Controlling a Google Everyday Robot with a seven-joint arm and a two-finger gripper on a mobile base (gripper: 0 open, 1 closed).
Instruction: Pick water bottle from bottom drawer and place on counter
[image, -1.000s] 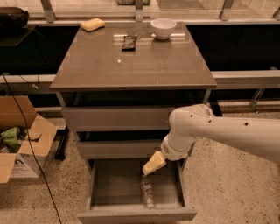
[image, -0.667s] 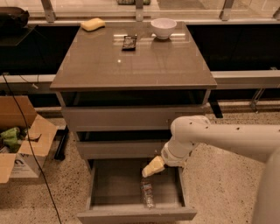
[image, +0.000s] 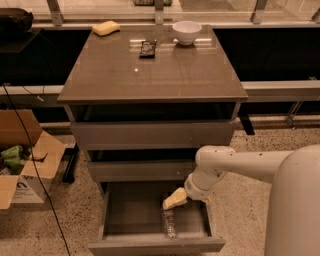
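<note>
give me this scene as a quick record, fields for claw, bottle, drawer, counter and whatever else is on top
claw: cream claw on the white arm, low over the open drawer, just above the bottle
bottle: small clear plastic bottle, lying in the drawer, right of middle
drawer: lowest grey-brown drawer, pulled open
counter: glossy grey-brown top slab, bottle not yet on it
on top: yellow sponge, white bowl, small dark flat object, all near the back edge
</note>
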